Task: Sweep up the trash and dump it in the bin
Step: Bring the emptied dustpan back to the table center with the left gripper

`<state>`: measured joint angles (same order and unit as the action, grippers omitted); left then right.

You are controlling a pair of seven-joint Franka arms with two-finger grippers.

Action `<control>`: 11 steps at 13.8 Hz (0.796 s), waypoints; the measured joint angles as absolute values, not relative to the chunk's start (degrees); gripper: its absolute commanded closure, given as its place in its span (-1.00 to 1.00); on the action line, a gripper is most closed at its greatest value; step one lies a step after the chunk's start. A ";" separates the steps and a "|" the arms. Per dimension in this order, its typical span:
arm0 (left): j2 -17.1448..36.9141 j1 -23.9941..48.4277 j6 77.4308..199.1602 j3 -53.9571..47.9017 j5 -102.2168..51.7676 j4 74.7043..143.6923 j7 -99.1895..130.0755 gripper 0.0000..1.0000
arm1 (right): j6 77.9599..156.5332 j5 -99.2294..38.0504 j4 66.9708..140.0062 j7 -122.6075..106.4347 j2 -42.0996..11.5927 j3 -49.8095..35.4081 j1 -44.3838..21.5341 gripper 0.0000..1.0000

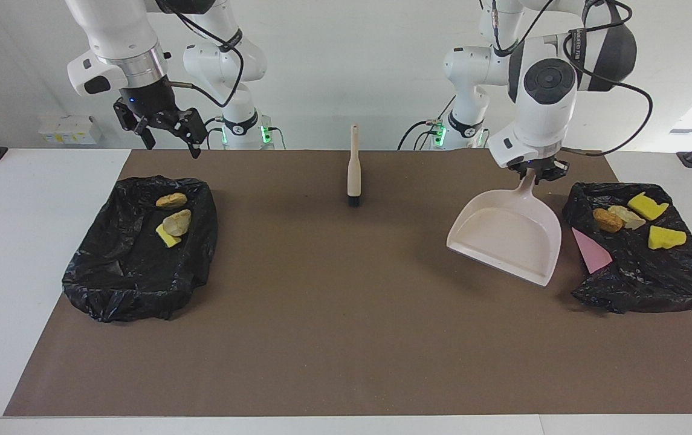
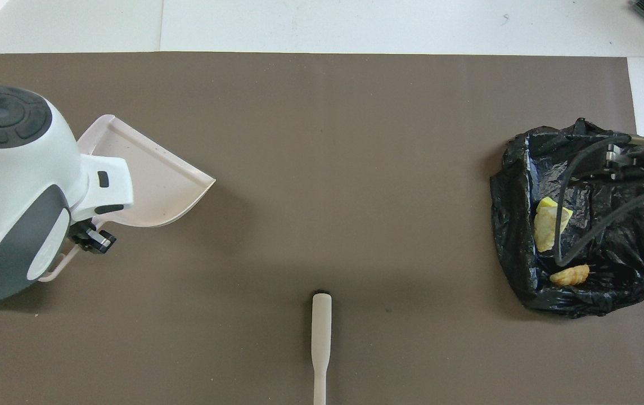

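Both arms wear glossy white shells with rounded joints. The left arm point(image 1: 542, 90) has a dark grey elbow band with pale lettering and a round black cap of concentric rings. The right arm point(image 1: 116, 36) ends in a silver metal ring above black hardware with a small blue light. Black cables loop along both arms; green lights glow at both bases.

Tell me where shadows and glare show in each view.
Facing view: the dustpan casts a soft shadow on the brown mat beside it, and daylight glares white at the left arm's end. Overhead view: a broad dim band crosses the mat near the brush, and the black bin bag shows glossy highlights.
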<state>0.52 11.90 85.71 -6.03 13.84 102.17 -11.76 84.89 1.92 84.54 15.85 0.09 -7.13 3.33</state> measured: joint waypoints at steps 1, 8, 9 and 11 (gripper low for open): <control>0.45 13.06 86.19 -6.13 11.14 102.16 -7.33 1.00 | 84.70 1.92 84.54 14.99 0.38 -6.82 3.33 -1.00; 1.58 18.42 95.44 -7.35 0.10 102.21 11.57 1.00 | 81.95 1.91 84.56 11.94 1.17 -0.73 -1.90 -1.00; 2.45 19.94 96.76 -7.42 -0.38 102.22 14.34 1.00 | 81.95 1.91 84.57 11.41 1.17 -0.47 -1.93 -1.00; 5.55 22.74 98.84 -7.53 -1.14 101.84 19.10 1.00 | 81.95 1.88 84.60 11.01 1.16 -0.35 -1.94 -1.00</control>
